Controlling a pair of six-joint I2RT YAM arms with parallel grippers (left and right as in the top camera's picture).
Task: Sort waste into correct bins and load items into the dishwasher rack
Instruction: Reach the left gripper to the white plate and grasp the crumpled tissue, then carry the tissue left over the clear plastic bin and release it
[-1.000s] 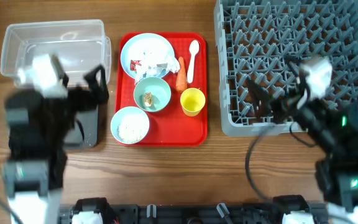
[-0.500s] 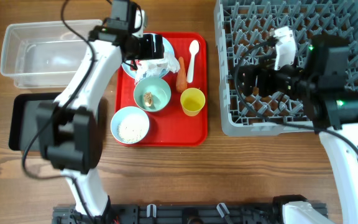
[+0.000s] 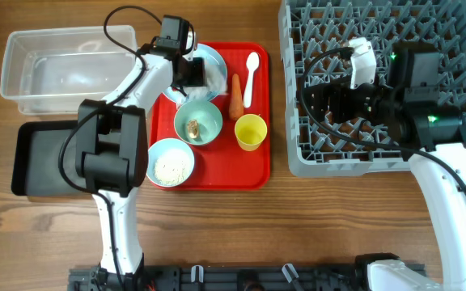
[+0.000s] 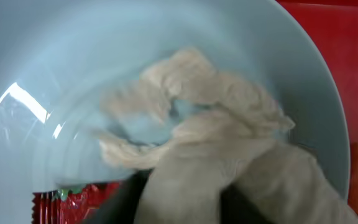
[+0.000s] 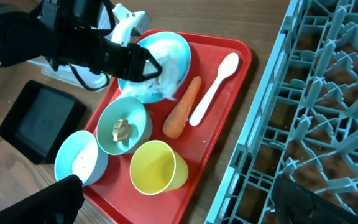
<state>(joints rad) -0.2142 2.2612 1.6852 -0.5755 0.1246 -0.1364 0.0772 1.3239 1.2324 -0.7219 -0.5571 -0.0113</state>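
Observation:
In the left wrist view the light blue plate [image 4: 73, 74] fills the frame, and my left gripper [image 4: 185, 199] is closing on the crumpled white tissue [image 4: 229, 143] lying in it. The red wrapper [image 4: 61, 204] lies beside the left finger. From overhead the left gripper [image 3: 199, 74] is at the plate [image 3: 209, 55] on the red tray [image 3: 217, 174]. The carrot [image 3: 235, 95], white spoon [image 3: 251, 74], yellow cup [image 3: 250, 131], a bowl with a scrap [image 3: 198, 123] and a bowl of rice [image 3: 169, 162] share the tray. My right gripper [image 3: 318, 103] hangs open over the rack [image 3: 379, 32], holding nothing.
The clear tub [image 3: 63, 69] stands at the back left, with the black tray [image 3: 43, 158] in front of it. The left arm stretches from the table's front edge across the red tray's left side. The rack fills the right side.
My left arm has swung from above the black tray to the plate, and its jaws are closing on the tissue. The right arm came down over the rack and stays open.

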